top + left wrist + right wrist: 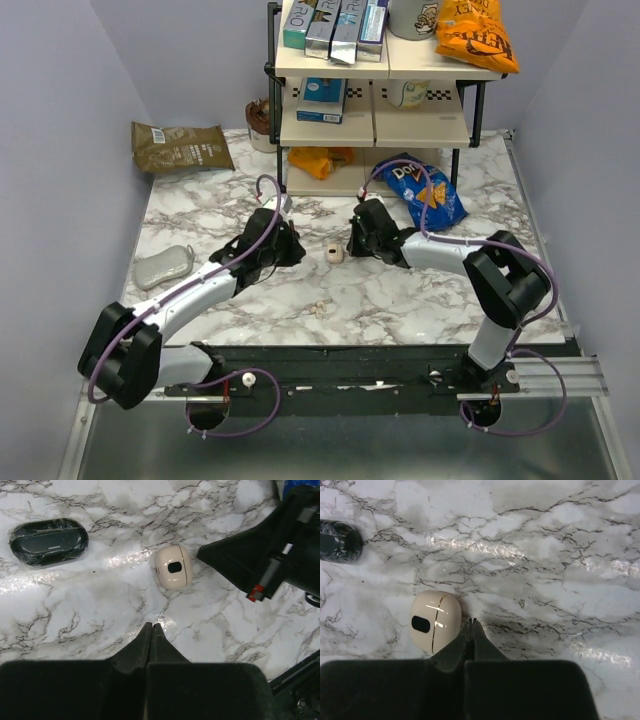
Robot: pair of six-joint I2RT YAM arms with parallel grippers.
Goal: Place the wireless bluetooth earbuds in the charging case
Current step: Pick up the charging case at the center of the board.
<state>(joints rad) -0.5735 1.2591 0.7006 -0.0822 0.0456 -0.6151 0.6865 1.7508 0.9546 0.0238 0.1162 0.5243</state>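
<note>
Lab test cell: plain walls, marble table, snack-stocked shelf.

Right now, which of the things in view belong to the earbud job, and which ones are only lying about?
For the job:
charging case
pale earbuds
left gripper, shut
right gripper, shut

Lying about:
dark wrapped case
Doritos bag
brown bag
shelf with boxes and snacks

From above and behind me, one camera overlooks the whole table. Both wrist cameras look down close, sharing the charging case.
</note>
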